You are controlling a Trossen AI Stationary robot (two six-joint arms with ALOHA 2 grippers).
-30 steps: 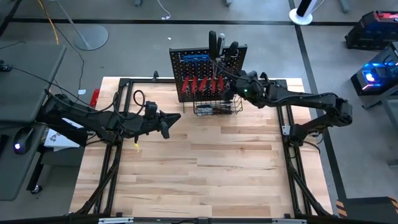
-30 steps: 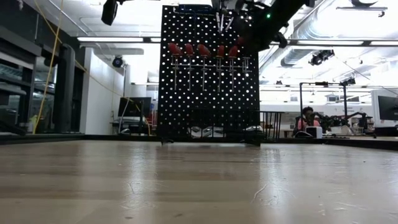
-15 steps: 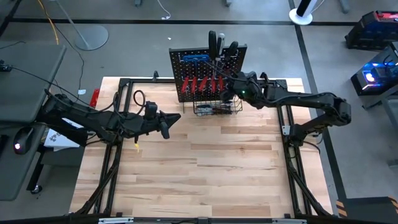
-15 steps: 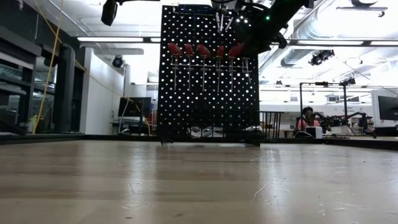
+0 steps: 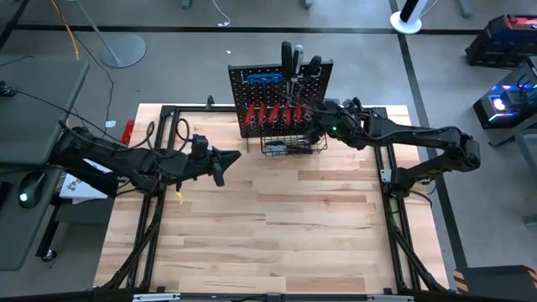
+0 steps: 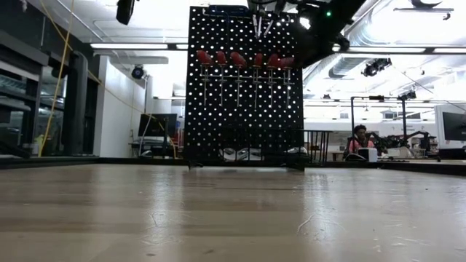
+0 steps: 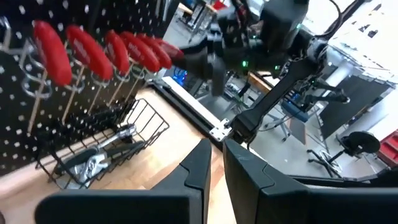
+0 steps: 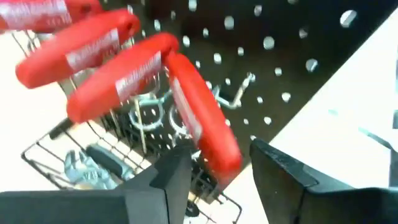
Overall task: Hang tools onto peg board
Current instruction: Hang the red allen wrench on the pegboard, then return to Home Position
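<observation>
The peg board (image 5: 281, 99) stands upright at the far edge of the counter (image 5: 277, 235), and the right gripper (image 5: 312, 117) is up against its front, beside the row of red-handled screwdrivers (image 6: 244, 60) hanging from the metal loops. In the right wrist view its fingers (image 8: 283, 171) stand apart, with the nearest red-handled screwdriver (image 8: 202, 112) in the gap between them, its handle tilted and not gripped on either side. My reading is that this tool has just been let go onto its loop.

The main risk from here is the pull-back: if the fingers brush that tilted handle on the way out, they could lift the shaft out of the loop and drop the screwdriver into the wire basket (image 7: 99, 149) below the fingers, or onto the counter. A sideways drift could also knock the neighbouring handles, which hang close together. Whether the shaft is fully seated in its loop cannot be told.

The left gripper (image 5: 231, 157) waits over the counter, well apart from the board, its fingers (image 7: 202, 168) narrow and holding nothing that can be seen.

Each red handle carries a strip of white lettering, too blurred to read; no other writing can be made out.
</observation>
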